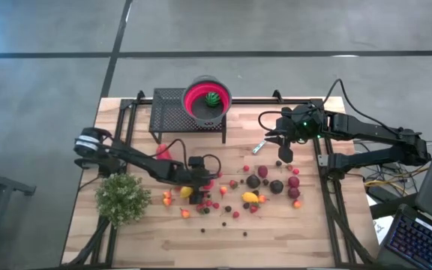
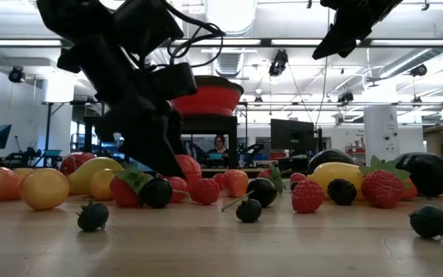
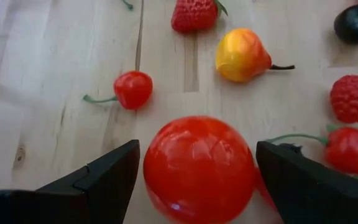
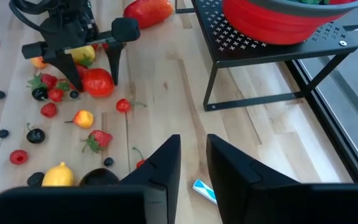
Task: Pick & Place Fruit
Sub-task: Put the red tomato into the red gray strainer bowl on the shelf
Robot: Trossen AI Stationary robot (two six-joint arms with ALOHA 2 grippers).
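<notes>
Many small toy fruits (image 1: pixel 255 184) lie scattered on the wooden table, in red, yellow, orange and dark colours. My left gripper (image 1: pixel 203 178) is low over them, open, its fingers standing on either side of a round red fruit (image 3: pixel 197 168), also seen as the red fruit (image 4: pixel 98 81) in the right wrist view. A larger red piece (image 1: pixel 163 152) lies near the stand. One green fruit (image 1: pixel 214 98) sits in the red bowl (image 1: pixel 197 101). My right gripper (image 1: pixel 285 155) hovers high over the table's right half, open by a narrow gap and holding nothing. My left gripper (image 3: pixel 197 149) comes down from above with one finger (image 3: pixel 114 171) on each side of the round red fruit, at about its widest part. The gaps are very thin, and I cannot tell whether the fingers touch it. The fruit rests on the table.
The red bowl stands on a black perforated stand (image 1: pixel 169 114) at the table's far edge. A bushy green plant (image 1: pixel 122 196) stands at the near left. A light blue and white object (image 1: pixel 259 147) lies below my right gripper. Bare wood lies along the near edge (image 1: pixel 223 251).
</notes>
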